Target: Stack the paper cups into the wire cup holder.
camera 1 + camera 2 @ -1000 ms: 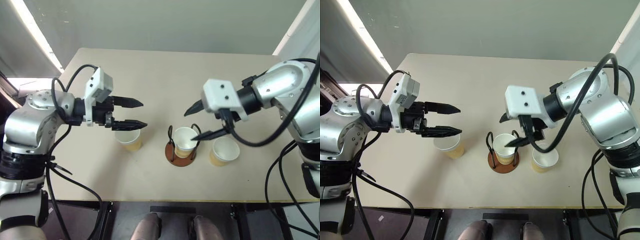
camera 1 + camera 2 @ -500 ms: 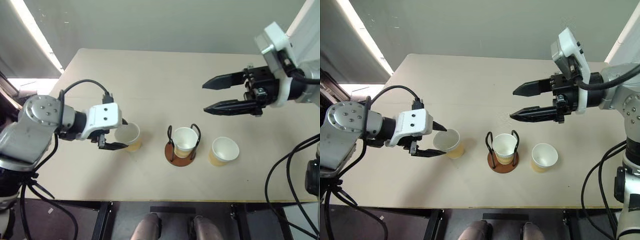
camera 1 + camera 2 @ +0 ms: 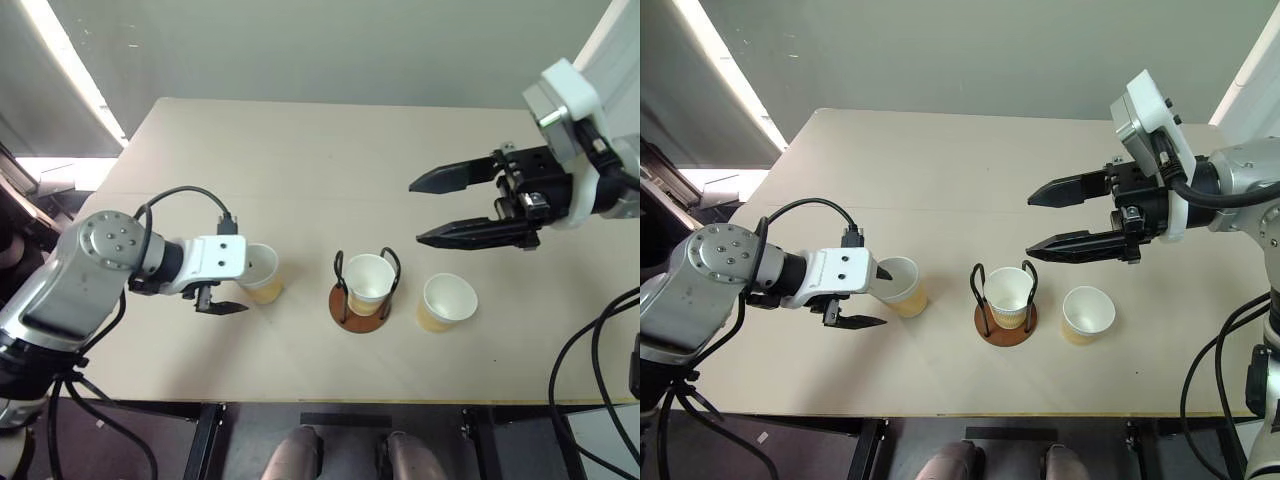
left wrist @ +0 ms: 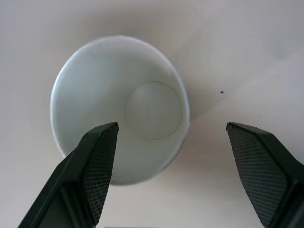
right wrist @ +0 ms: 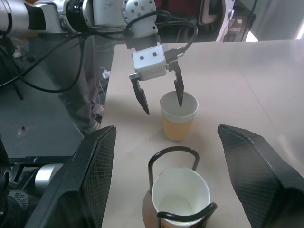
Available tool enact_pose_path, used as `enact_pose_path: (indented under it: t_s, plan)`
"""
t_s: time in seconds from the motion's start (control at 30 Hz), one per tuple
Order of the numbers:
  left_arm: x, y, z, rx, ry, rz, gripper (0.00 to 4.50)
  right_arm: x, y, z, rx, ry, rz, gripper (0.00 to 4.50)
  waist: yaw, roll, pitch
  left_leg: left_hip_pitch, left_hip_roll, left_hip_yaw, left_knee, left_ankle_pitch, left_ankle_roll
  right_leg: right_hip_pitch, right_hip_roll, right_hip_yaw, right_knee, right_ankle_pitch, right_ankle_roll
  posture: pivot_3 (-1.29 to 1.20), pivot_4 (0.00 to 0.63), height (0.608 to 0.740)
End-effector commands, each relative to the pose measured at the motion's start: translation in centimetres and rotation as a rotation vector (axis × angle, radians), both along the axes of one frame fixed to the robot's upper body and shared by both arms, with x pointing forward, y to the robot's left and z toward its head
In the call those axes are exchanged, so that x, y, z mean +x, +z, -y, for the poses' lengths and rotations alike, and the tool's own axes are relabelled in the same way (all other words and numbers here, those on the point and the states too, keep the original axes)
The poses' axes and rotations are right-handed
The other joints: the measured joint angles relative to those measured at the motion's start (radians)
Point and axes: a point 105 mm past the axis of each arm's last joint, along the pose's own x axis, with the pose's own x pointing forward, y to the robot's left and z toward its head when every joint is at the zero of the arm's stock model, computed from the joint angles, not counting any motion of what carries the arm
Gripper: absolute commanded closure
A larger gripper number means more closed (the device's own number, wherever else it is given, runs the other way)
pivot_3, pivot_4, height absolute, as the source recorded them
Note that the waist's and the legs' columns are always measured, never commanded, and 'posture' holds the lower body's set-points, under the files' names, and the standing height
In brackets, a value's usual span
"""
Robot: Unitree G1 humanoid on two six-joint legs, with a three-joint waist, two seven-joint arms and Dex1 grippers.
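Note:
A tan paper cup (image 3: 263,270) stands on the left of the table. My left gripper (image 3: 245,287) is open and tilted down at it, one finger over the cup's mouth (image 5: 179,102), the other outside its wall. In the left wrist view the white inside of this cup (image 4: 118,104) lies between and behind the fingers. The wire cup holder (image 3: 343,305) stands mid-table with a second cup (image 3: 369,279) upright between its black loops. A third cup (image 3: 447,299) stands just right of it. My right gripper (image 3: 416,213) hangs open and empty above the table, up and right of the holder.
The beige table (image 3: 300,150) ends at a front edge close below the cups. A black cable loops over my left forearm (image 3: 185,195). Beyond the table's left edge the right wrist view shows dark floor and equipment (image 5: 47,123).
My left gripper dropped and tilted down onto the left cup. My right gripper drew up and to the right, away from the holder, leaving the cup standing in it.

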Motion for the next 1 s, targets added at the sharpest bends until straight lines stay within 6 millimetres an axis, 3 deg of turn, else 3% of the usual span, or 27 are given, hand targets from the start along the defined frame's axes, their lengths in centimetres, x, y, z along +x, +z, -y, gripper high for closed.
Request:
enact_pose_path:
  t_s: [0.03, 0.33, 0.43, 0.73, 1.0]
  plan:
    - [0.2, 1.3, 0.6, 0.005, -0.029, 0.042, 0.58, -0.4, 0.9, 0.6, 0.017, -0.010, 0.045, 0.99, 0.000, 0.000, 0.000, 0.000, 0.000, 0.000, 0.000, 0.000, 0.000, 0.000, 0.000, 0.000, 0.000, 0.000, 0.000, 0.00, 0.150, 0.740]
    - [0.0, -0.5, 2.3, -0.019, -0.151, -0.013, 0.58, -0.4, 0.7, 0.6, 0.065, 0.006, 0.098, 0.99, -0.001, 0.000, 0.000, 0.000, 0.000, 0.000, 0.000, 0.000, 0.000, 0.000, 0.000, 0.000, 0.001, 0.000, 0.000, 0.00, 0.150, 0.740]
    - [-0.2, -0.7, 2.6, -0.022, -0.202, -0.022, 1.24, -0.7, 0.6, 0.9, 0.085, 0.033, 0.138, 0.94, -0.001, 0.000, 0.000, 0.000, 0.000, 0.000, 0.000, 0.000, 0.000, 0.000, 0.000, 0.000, 0.001, 0.000, 0.000, 0.00, 0.150, 0.740]
    - [-0.2, 0.9, 3.4, -0.053, -0.269, -0.053, 4.48, -0.9, -0.7, 2.4, 0.048, 0.049, 0.172, 0.94, -0.001, -0.001, 0.000, 0.000, 0.000, 0.000, 0.001, 0.000, 0.000, 0.000, 0.000, 0.000, 0.001, 0.000, 0.000, 0.00, 0.150, 0.740]
    - [0.4, 4.1, 3.9, -0.117, -0.303, -0.041, 4.48, -0.9, -1.4, 3.4, -0.002, 0.056, 0.172, 0.94, 0.000, -0.001, -0.001, -0.001, 0.000, 0.000, 0.001, 0.000, 0.000, 0.000, -0.001, 0.000, 0.001, 0.000, 0.001, 0.00, 0.150, 0.740]
